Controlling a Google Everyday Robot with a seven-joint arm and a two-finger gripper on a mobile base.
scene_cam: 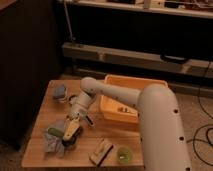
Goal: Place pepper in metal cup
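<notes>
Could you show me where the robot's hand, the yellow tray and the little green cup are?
hand (71, 126), camera view, its tip over the table's left part.
yellow tray (134, 81), camera view, far rim.
green cup (124, 154), camera view, its rim.

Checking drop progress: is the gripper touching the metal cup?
Cannot tell. In the camera view the gripper overlaps the metal cup; no plain gap or contact shows.

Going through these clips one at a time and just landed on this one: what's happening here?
A single white robot arm reaches across a small wooden table. Its gripper sits low at the table's front left, right over the pepper and what looks like the metal cup. A yellow bin, a green cup and a grey object are also on the table. Whether the pepper is gripped or already in the cup can't be told.
</notes>
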